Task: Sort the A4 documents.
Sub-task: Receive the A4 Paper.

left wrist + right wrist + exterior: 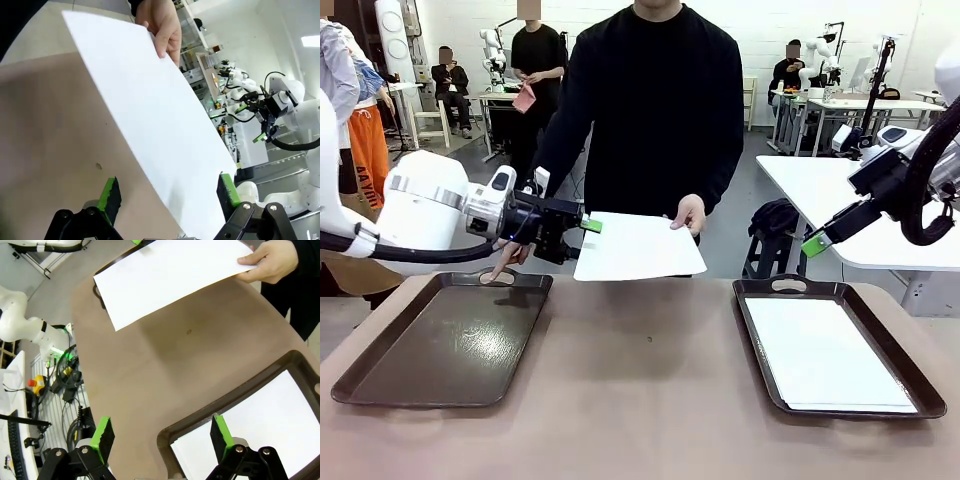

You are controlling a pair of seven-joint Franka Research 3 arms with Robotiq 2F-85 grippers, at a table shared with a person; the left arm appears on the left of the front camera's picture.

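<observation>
Front view: left end effector [582, 228] stretched sideways at the edge of a plain white thin A4 sheet [638, 246], held above the brown bench [640, 350] by a person's hand [689, 213]; grip not clear here. Right end effector [817, 243] raised over a dark brown handled tray [752, 322] with more white sheets [825, 352].

Left wrist view: jaws wide, sheet edge between them.

Right wrist view: jaws wide, empty.
</observation>
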